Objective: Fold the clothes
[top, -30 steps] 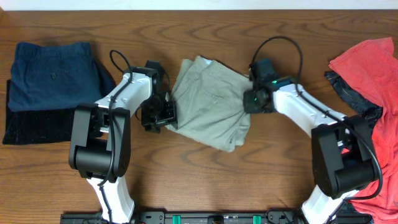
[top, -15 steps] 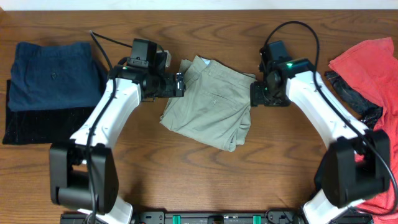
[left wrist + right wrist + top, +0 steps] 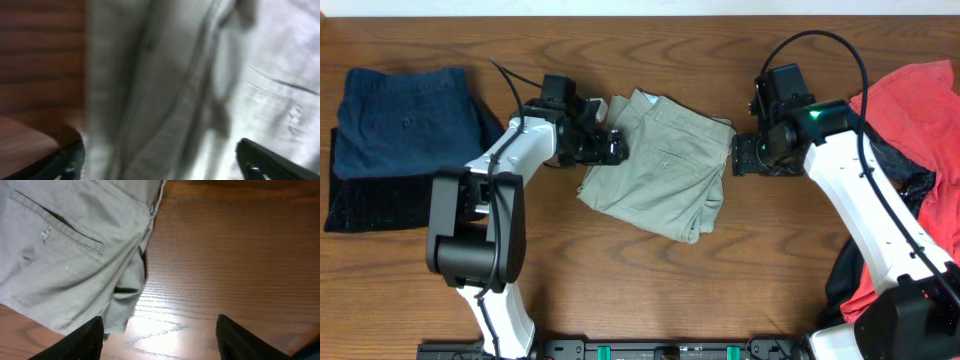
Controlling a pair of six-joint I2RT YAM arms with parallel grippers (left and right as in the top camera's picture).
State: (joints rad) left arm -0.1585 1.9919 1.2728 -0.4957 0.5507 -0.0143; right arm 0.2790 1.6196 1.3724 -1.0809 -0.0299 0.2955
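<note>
Landmark: pale khaki-green cotton shorts (image 3: 660, 170), folded into a rough block, lie slantwise at the middle of the brown wooden worktop (image 3: 620, 290).

Left jaws: from overhead we see the left arm (image 3: 520, 150) ending at the shorts' upper left edge, its tip over the cloth. That view does not show us how the jaws stand. The left wrist view does: two dark fingertips (image 3: 265, 160) sit far apart in the bottom corners, with blurred khaki folds filling the space between them. The jaws are spread wide and clamp nothing.

Right jaws: from overhead the right arm (image 3: 840, 170) ends just beside the shorts' right edge. In the right wrist view we see its dark fingertips (image 3: 75, 340) wide apart, with mostly bare wood between them. The shorts' edge reaches down toward the left-hand tip. These jaws are spread and empty.

Right wrist view only: it shows sharply the slit back pocket (image 3: 60, 225) of the shorts and a bright patch of glare (image 3: 155, 315) on the wood.

Overhead view only: well left of the shorts, a folded navy garment (image 3: 405, 120) lies partly over a black one (image 3: 380, 200). Right of the shorts, a rumpled red garment (image 3: 920, 110) lies over a shiny black one (image 3: 890, 155).
</note>
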